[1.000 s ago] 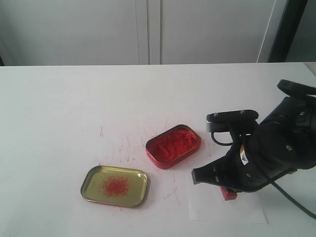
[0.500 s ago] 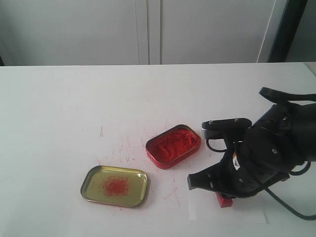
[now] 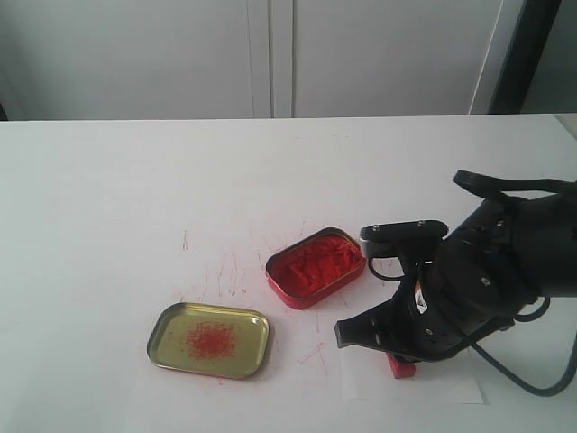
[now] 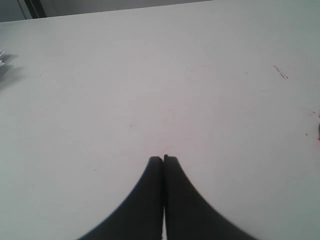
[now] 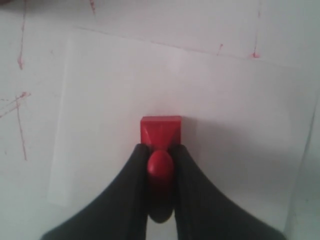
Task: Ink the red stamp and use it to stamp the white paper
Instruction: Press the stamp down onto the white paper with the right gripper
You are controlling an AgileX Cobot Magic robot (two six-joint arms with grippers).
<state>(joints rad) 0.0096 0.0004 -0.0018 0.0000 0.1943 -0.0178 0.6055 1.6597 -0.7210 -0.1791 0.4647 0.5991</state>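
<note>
My right gripper point(image 5: 160, 150) is shut on the round handle of the red stamp point(image 5: 160, 131), whose square base sits low over or on the white paper point(image 5: 110, 125). In the exterior view the stamp point(image 3: 400, 365) peeks out under the black right arm, at the left part of the white paper point(image 3: 433, 390) near the table's front right. I cannot tell whether the base touches the sheet. My left gripper point(image 4: 163, 159) is shut on nothing, over bare white table, and does not show in the exterior view.
The red tin of ink paste point(image 3: 315, 267) lies open just left of the right arm. A gold tin lid point(image 3: 209, 340) with red smudges lies farther front left. Red ink scratches point(image 3: 230, 271) mark the white table point(image 3: 135, 198) around the tins.
The right arm has shifted left and down over the paper with the stamp in its grip. The tins have stayed in place.
</note>
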